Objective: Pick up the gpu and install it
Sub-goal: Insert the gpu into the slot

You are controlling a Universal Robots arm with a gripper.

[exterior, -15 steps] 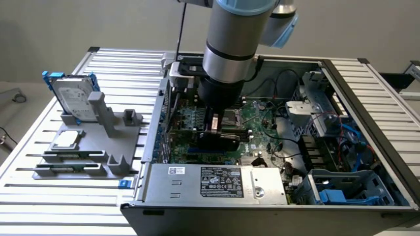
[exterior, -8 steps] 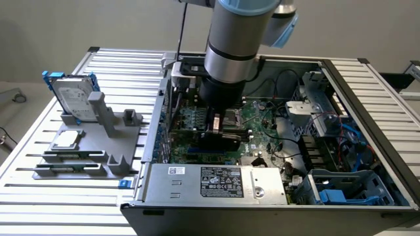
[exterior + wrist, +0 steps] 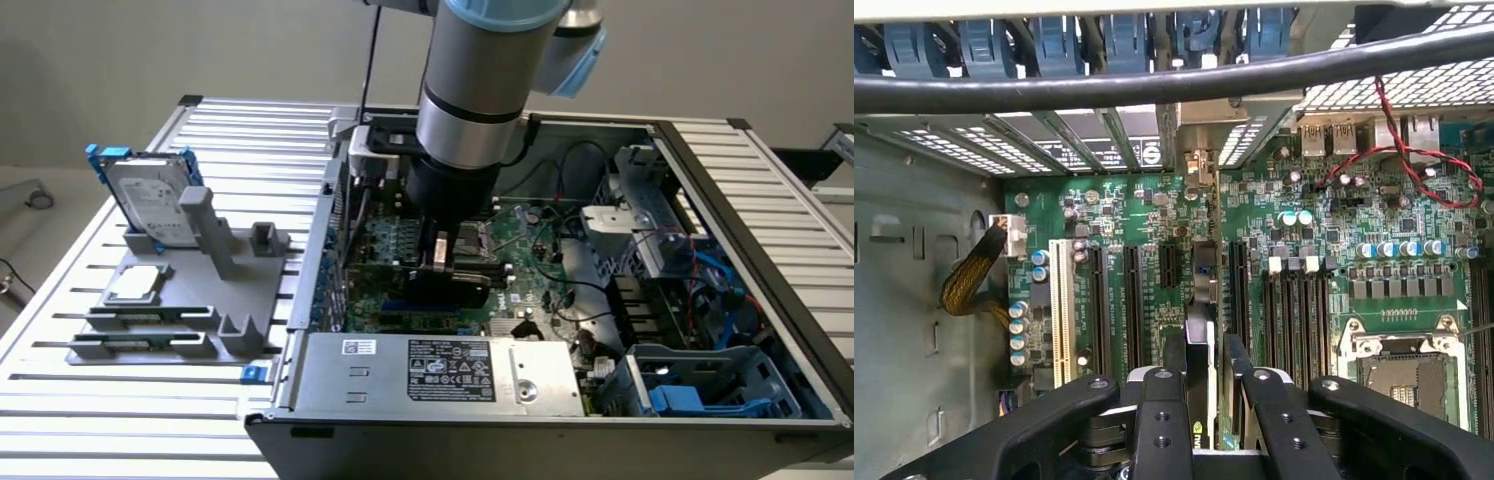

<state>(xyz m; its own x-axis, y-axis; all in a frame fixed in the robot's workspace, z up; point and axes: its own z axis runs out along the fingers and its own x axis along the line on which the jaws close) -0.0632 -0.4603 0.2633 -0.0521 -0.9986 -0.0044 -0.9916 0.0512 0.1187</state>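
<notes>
While the hand is pinching the gpu edge-on over the motherboard, installing is calling for square alignment with an expansion slot.

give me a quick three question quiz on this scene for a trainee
1. True or false: the fingers are closed on the gpu.
2. Where is the gpu? A) lying on a shelf B) inside the open computer case, at the motherboard slots C) in a person's hand
3. What stands upright on the grey fixture at the exterior view's left?
Key: 1 true; 2 B; 3 the hard drive in its blue frame.
</notes>
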